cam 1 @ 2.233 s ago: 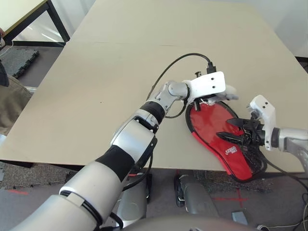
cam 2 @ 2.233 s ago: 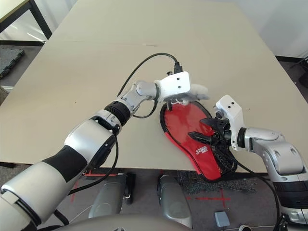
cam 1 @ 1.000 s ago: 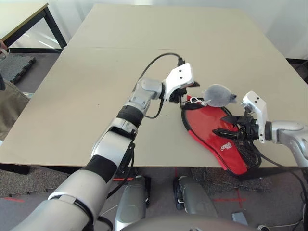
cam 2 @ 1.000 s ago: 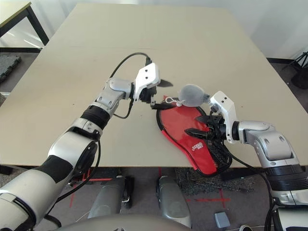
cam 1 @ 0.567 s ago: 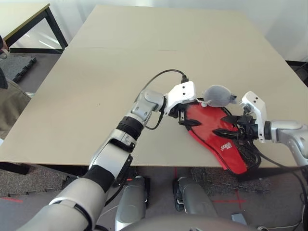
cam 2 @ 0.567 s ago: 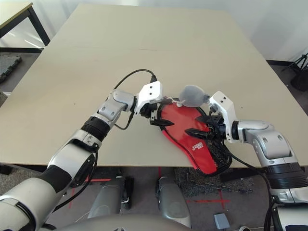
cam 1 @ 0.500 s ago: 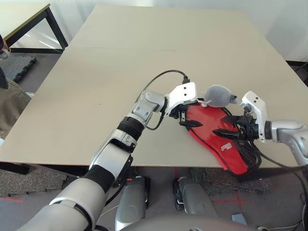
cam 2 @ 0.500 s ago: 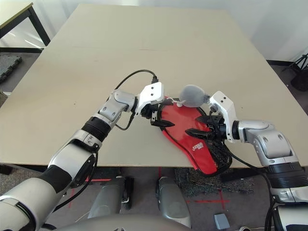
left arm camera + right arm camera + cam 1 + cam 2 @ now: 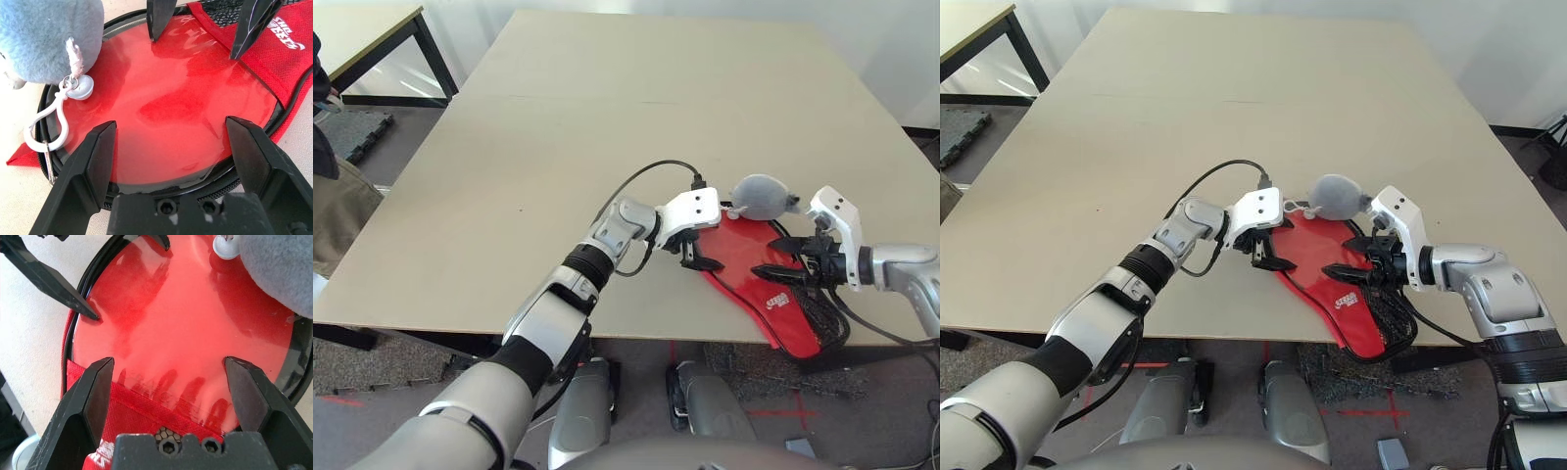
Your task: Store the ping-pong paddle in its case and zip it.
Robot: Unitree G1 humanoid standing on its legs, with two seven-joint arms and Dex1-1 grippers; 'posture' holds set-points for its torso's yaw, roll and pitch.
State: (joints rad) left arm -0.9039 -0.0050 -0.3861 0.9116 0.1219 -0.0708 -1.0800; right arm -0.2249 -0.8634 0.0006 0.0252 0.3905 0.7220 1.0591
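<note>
Near table edge (image 9: 431, 313), case (image 9: 783, 308) lies unzipped with paddle (image 9: 171, 98) inside, handle end overhanging. Left gripper (image 9: 697, 257) and right gripper (image 9: 783, 258) both spread wide over it. Grey plush toy behind. Beige tabletop beyond; second table (image 9: 372, 29), grey floor far left.

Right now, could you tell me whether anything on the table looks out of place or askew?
Yes. A grey plush toy with a white clip lies against the far edge of the paddle's red face. The case is still open there, its red front panel lying flat over the handle end, overhanging the table's near edge.
</note>
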